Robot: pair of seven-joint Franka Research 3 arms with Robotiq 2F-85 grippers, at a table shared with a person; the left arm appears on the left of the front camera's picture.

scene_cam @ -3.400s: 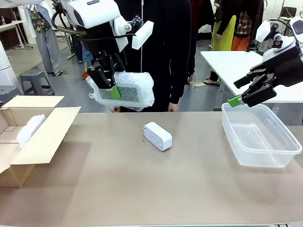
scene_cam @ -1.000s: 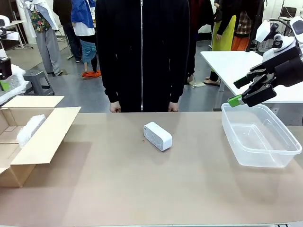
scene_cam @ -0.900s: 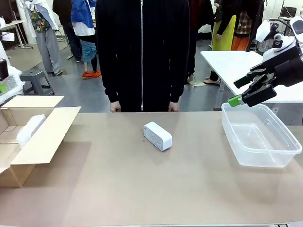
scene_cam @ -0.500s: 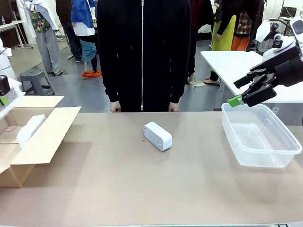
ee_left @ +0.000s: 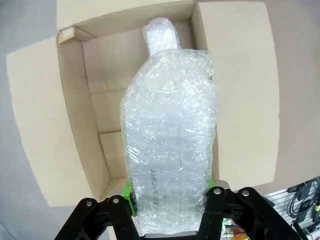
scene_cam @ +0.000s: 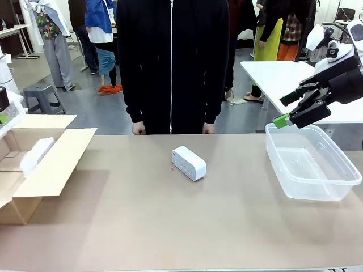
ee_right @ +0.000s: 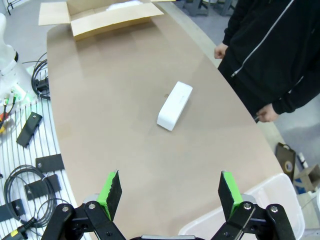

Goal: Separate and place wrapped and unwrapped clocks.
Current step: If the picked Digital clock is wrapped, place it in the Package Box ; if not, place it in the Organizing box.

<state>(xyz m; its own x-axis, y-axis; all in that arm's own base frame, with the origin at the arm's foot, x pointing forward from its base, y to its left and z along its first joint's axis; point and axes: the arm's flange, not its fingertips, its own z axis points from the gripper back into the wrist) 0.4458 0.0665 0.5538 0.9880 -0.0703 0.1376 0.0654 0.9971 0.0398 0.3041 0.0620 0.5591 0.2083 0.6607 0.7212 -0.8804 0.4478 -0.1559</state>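
busy workshop floor behind, and a person (scene_cam: 170,68) in a dark zipped jacket stands at the far edge of the table (scene_cam: 170,226). biggest on it is the box (scene_cam: 54,164) at the left end, flaps open. one wrapped clock (scene_cam: 35,154) lies inside it against a wall. at the right end sits the tub (scene_cam: 315,170), clear plastic, with nothing in it that i can see.

a second wrapped clock (ee_left: 170,135) hangs over the open box, above the one inside and apart from it. the left gripper (ee_left: 170,195) pinches its near end, green pads pressed into the bubble plastic from both sides. it is not set down yet.

the bare clock (scene_cam: 189,163) lies on the table near the middle, well apart from box and tub, with nothing touching it. the right gripper (scene_cam: 285,109) hovers above the tub's far left corner, jaws spread wide and holding nothing.

judging from how things lie, one wrapped clock is sorted and the second is a release away from joining it. the bare clock has yet to be picked up and probably belongs in the tub. i'd call it a little over halfway.
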